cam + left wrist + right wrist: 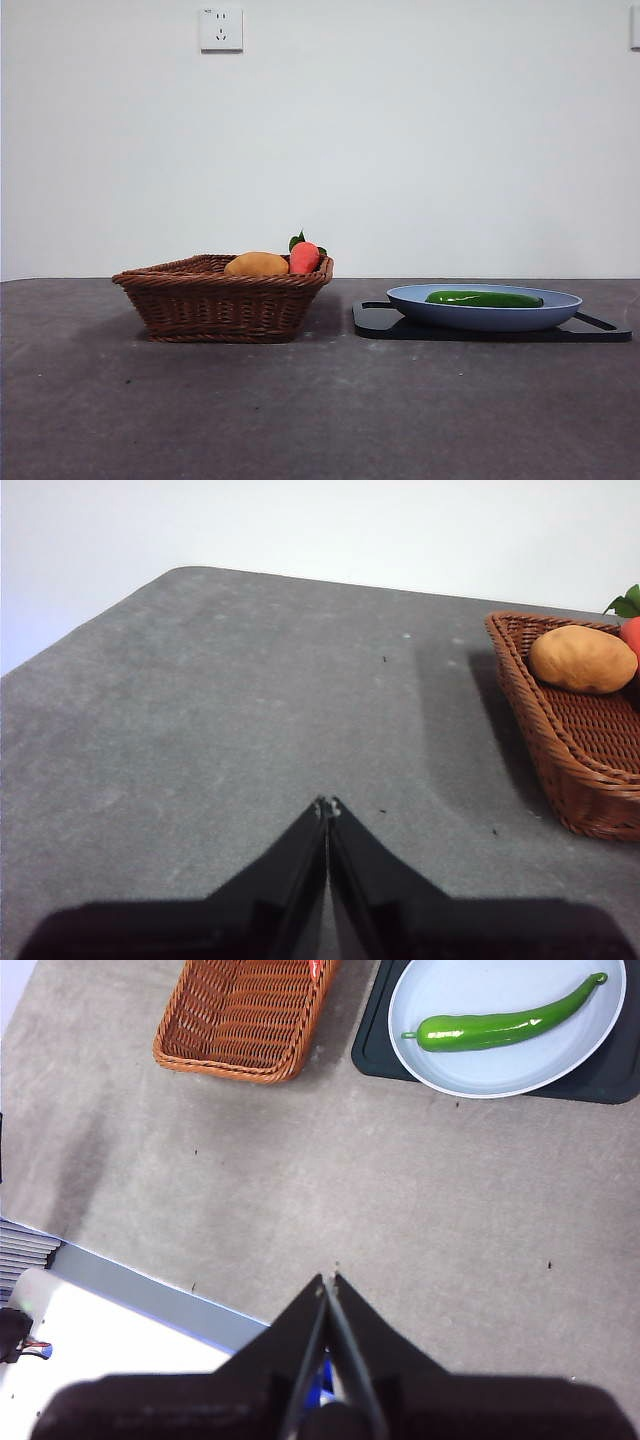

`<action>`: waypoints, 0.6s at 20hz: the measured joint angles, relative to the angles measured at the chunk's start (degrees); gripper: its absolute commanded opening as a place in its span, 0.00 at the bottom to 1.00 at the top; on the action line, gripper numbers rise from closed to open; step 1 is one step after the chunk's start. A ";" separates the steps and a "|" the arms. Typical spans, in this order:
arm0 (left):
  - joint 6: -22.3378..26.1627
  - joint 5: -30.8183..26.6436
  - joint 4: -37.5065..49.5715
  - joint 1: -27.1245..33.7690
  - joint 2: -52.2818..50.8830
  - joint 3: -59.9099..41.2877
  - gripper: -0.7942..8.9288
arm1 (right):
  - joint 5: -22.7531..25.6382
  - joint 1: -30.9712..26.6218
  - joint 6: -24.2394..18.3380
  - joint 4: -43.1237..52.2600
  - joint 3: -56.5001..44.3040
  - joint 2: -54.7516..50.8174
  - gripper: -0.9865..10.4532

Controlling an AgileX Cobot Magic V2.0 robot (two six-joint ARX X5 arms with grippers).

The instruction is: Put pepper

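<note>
The long glossy green pepper lies in the blue plate at the right of the table; it also shows in the right wrist view on the plate. My right gripper is shut and empty, high above the table's near edge, far from the plate. My left gripper is shut and empty over bare table, to the side of the basket. Neither arm shows in the front view.
The brown wicker basket stands left of centre and holds a yellow-orange oval fruit and a small red-orange fruit with green leaves. A black board lies under the plate. The right wrist view shows the table's edge.
</note>
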 measured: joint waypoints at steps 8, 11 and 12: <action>-0.44 0.00 0.00 0.00 0.00 0.00 0.09 | 0.00 0.00 0.00 0.00 0.00 0.02 0.10; -0.46 0.00 0.00 0.00 0.00 0.00 0.09 | 0.00 0.00 0.00 0.00 0.00 0.02 0.10; -0.46 0.00 0.00 0.00 0.00 0.00 0.09 | 0.00 0.00 0.00 0.00 0.00 0.02 0.10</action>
